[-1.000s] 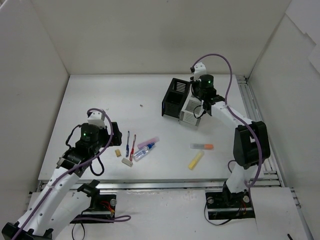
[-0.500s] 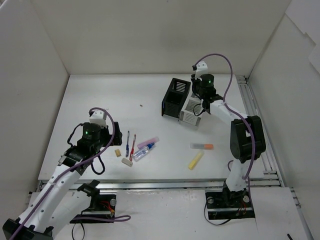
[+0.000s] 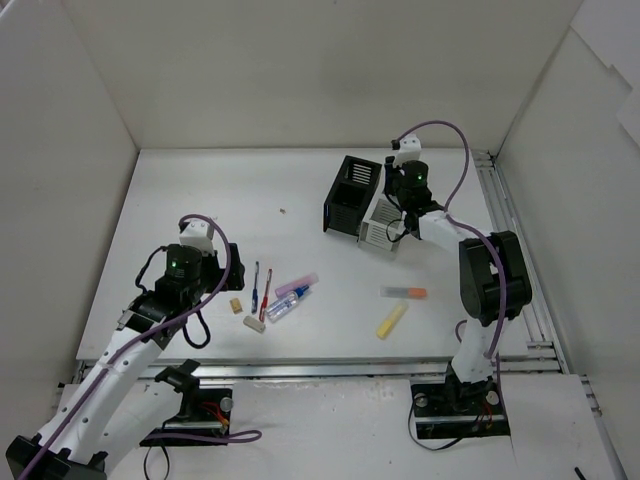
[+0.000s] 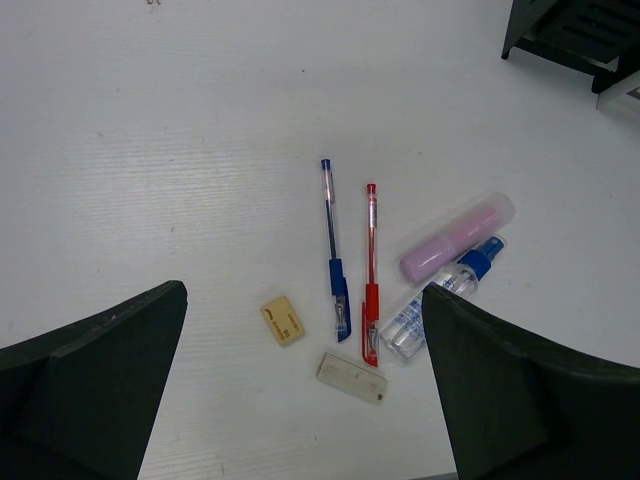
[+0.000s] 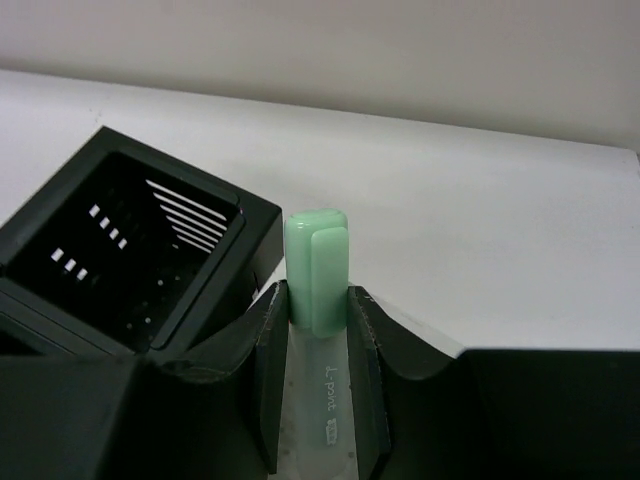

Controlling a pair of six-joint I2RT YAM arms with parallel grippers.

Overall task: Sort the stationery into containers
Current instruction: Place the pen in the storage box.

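Note:
My right gripper [image 5: 318, 300] is shut on a green-capped marker [image 5: 318, 270], held upright beside the black box [image 5: 130, 240]. In the top view it hangs [image 3: 402, 205] over the white box [image 3: 378, 232], which stands against the black box [image 3: 352, 195]. My left gripper [image 4: 305, 300] is open and empty above a cluster: blue pen [image 4: 332, 250], red pen [image 4: 371, 270], pink marker [image 4: 457, 237], clear blue-capped tube [image 4: 440, 300], beige eraser [image 4: 282, 320], white eraser [image 4: 351, 377]. The yellow stick [image 3: 391, 321] lies at the front right.
An orange-capped clear marker [image 3: 404, 292] lies near the yellow stick. White walls enclose the table on the left, back and right. A metal rail [image 3: 500, 215] runs along the right edge. A small dark speck [image 3: 281, 211] lies mid-table.
My right gripper has shifted slightly right and down over the boxes, still holding the green-capped marker. My left arm has stayed almost still. The items on the table have not moved.

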